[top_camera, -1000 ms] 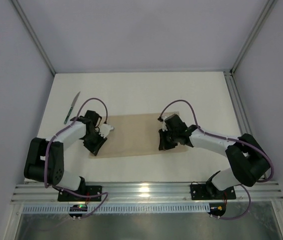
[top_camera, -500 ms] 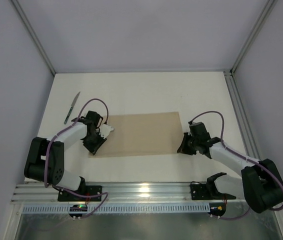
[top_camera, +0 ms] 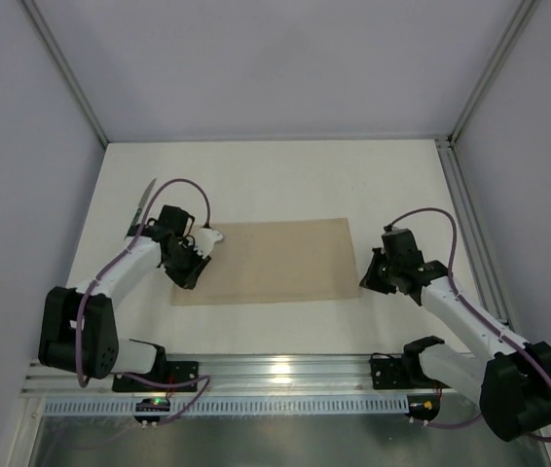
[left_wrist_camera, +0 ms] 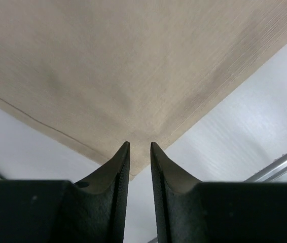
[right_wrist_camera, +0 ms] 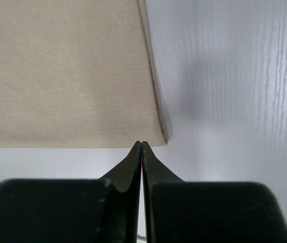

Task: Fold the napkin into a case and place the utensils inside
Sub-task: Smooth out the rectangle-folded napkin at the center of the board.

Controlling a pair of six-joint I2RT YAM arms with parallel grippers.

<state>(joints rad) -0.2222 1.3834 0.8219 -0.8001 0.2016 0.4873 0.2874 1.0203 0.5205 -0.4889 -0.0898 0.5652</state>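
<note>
The beige napkin (top_camera: pixel 275 261) lies flat on the white table as a wide rectangle of folded cloth. My left gripper (top_camera: pixel 189 280) hovers at its left end near the front corner. In the left wrist view its jaws (left_wrist_camera: pixel 139 144) stand a little apart, with nothing between them, above the napkin (left_wrist_camera: pixel 133 66) corner. My right gripper (top_camera: pixel 364 285) sits just off the napkin's right edge. Its jaws (right_wrist_camera: pixel 141 143) are shut and empty, by the napkin (right_wrist_camera: pixel 67 76) front right corner. One of the utensils, a knife (top_camera: pixel 141 206) with a dark teal handle, lies at the far left.
Metal frame posts and grey walls close in the table on the left, right and back. A metal rail (top_camera: pixel 285 368) runs along the front edge, with both arm bases bolted to it. Bare white table (top_camera: pixel 275 180) stretches behind the napkin.
My right gripper has slid off the napkin to the right and now rests beside its right edge. My left gripper has shifted slightly toward the back along the left end. The napkin lies flatter.
</note>
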